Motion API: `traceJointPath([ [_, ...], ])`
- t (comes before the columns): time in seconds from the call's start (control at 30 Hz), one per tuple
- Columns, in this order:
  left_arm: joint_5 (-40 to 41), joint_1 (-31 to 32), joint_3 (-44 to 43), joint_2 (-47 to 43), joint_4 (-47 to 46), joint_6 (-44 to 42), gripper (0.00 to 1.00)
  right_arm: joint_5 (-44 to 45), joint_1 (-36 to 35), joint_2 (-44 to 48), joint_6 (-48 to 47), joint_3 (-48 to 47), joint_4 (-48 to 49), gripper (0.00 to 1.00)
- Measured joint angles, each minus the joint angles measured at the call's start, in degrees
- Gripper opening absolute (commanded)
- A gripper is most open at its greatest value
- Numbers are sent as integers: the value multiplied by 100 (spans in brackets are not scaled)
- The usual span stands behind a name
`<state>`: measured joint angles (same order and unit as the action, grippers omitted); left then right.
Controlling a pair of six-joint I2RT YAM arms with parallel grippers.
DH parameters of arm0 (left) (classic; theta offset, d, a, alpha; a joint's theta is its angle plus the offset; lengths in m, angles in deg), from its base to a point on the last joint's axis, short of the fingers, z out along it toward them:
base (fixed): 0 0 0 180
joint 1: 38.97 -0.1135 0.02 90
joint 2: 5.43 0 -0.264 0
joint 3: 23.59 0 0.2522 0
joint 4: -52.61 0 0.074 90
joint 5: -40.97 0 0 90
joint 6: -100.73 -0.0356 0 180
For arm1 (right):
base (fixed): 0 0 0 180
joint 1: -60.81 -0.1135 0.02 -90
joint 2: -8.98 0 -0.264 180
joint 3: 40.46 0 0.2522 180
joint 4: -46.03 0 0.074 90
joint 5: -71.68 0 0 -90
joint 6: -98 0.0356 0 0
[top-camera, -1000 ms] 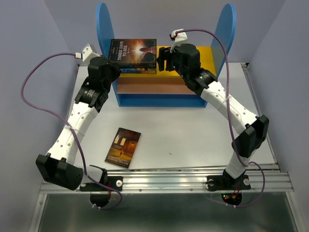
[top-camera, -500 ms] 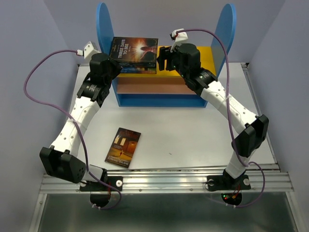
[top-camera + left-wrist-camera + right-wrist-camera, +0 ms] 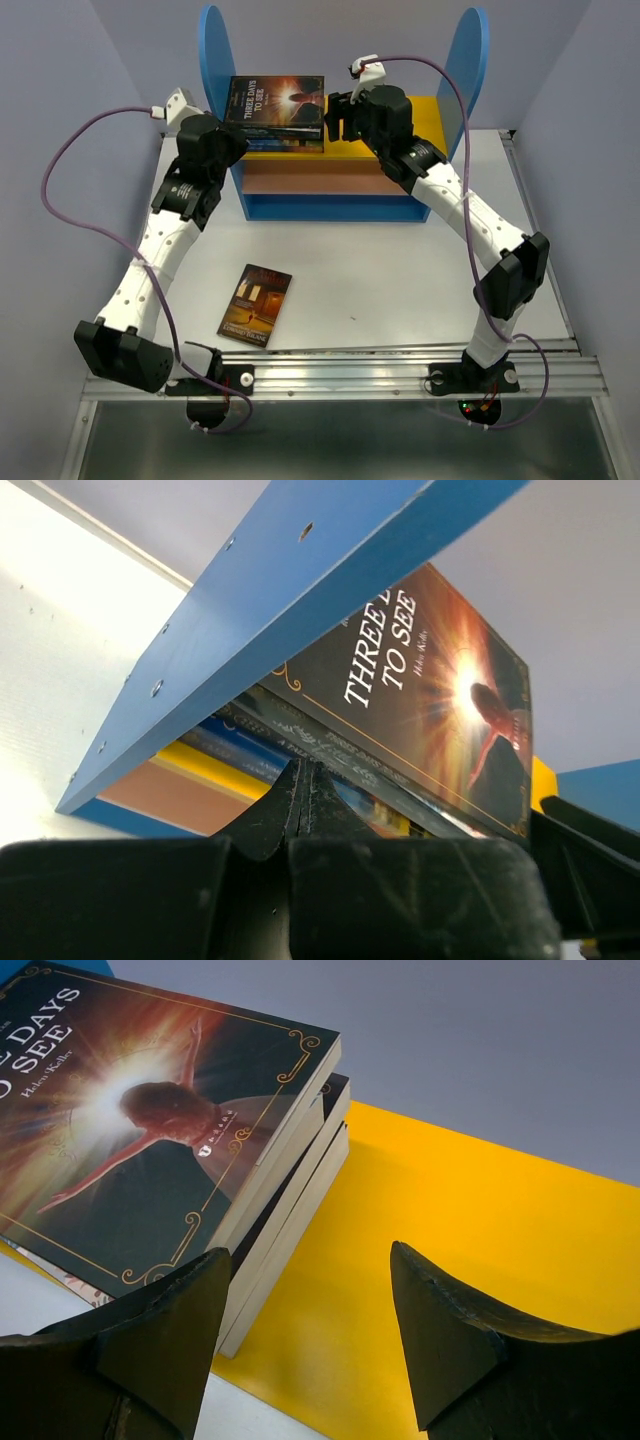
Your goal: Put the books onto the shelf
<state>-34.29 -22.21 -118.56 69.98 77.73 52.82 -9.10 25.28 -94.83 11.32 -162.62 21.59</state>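
**A:** Closest in, one dark book (image 3: 255, 305) lies flat on the table (image 3: 400, 280), well in front of the shelf (image 3: 330, 208).

**B:** And up by the shelf's left side panel (image 3: 250, 630), the left gripper (image 3: 303, 780) has its jaws pressed together, empty.

**A:** Deeper in, the right gripper (image 3: 310, 1310) hovers with its jaws spread above the shelf's yellow board (image 3: 450, 1220), just right of the stack of books (image 3: 150, 1130).

**B:** That stack sits on the shelf's left half, with "Three Days to See" on top.

Stacked books (image 3: 276, 112) on shelf (image 3: 330, 208); lone book (image 3: 255, 305) before it.
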Motion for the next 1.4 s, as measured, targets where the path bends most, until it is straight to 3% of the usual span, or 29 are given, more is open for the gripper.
traceJointPath([
  [0.27, 46, 0, 175, -568, -4, 2, 0, -177, 46, 28, 17, 55, 52, 72],
  [1.03, 87, -11, 201, -417, 11, 44, 0, -476, 90, 221, 149, 251, 87, 71],
  [1.1, 92, -11, 201, -417, 28, 44, 6, -466, 85, 229, 149, 251, 85, 74],
  [1.17, 92, -11, 201, -417, 63, 42, 22, -407, 83, 245, 151, 258, 85, 78],
  [1.23, 90, -11, 201, -420, 131, 76, 35, -267, 59, 289, 188, 317, 87, 95],
  [1.27, 92, -11, 208, -424, 153, 55, 41, -177, 48, 308, 205, 341, 79, 95],
  [1.3, 96, -11, 238, -442, 173, 63, 48, -7, 26, 345, 238, 402, 83, 100],
  [1.33, 107, -11, 306, -492, 201, 72, 63, 101, 17, 402, 306, 487, 79, 100],
  [1.4, 122, -11, 481, -636, 271, 57, 79, 260, -15, 485, 420, 629, 90, 100],
])
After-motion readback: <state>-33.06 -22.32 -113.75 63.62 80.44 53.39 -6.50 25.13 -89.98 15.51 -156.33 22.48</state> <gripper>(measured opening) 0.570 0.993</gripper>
